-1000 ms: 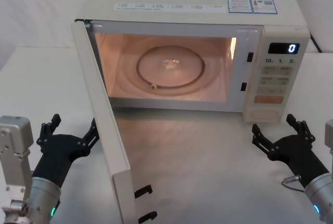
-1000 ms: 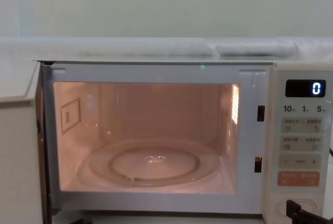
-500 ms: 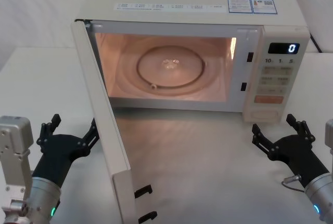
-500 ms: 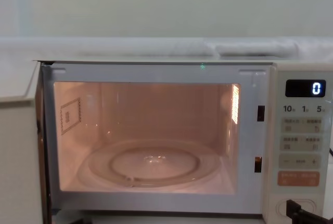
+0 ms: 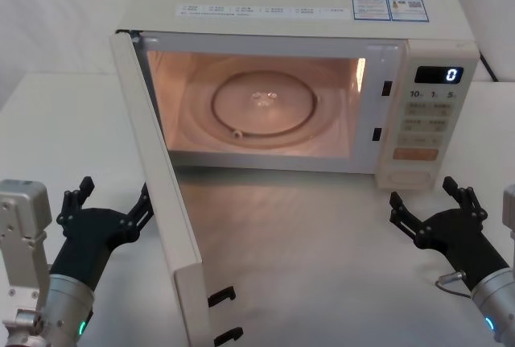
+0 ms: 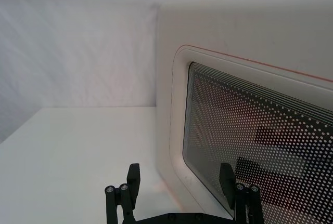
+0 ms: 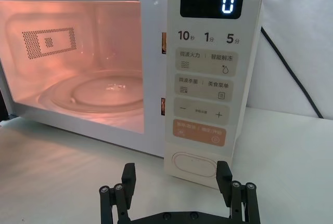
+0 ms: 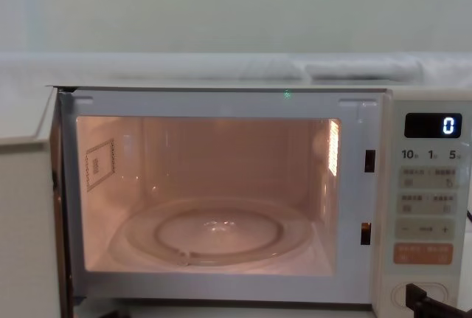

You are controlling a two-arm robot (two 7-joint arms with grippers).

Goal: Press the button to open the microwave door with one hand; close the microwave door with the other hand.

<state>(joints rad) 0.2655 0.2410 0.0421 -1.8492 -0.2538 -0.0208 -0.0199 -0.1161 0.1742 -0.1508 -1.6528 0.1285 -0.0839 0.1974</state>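
The cream microwave point(image 5: 290, 17) stands at the back of the table with its door point(image 5: 157, 194) swung wide open toward me, hinged on the left. Its lit cavity holds a glass turntable point(image 5: 264, 104). The cream pill-shaped button point(image 7: 193, 165) sits at the bottom of the control panel point(image 5: 425, 125). My left gripper point(image 5: 103, 206) is open just outside the door's outer face, whose dotted window point(image 6: 260, 130) lies close before its fingertips. My right gripper point(image 5: 430, 202) is open, a short way in front of the button point(image 5: 410, 177), not touching it.
The white table point(image 5: 322, 266) stretches in front of the microwave between both arms. A black power cable point(image 7: 291, 73) runs down behind the microwave's right side. A white wall point(image 8: 236, 8) stands behind.
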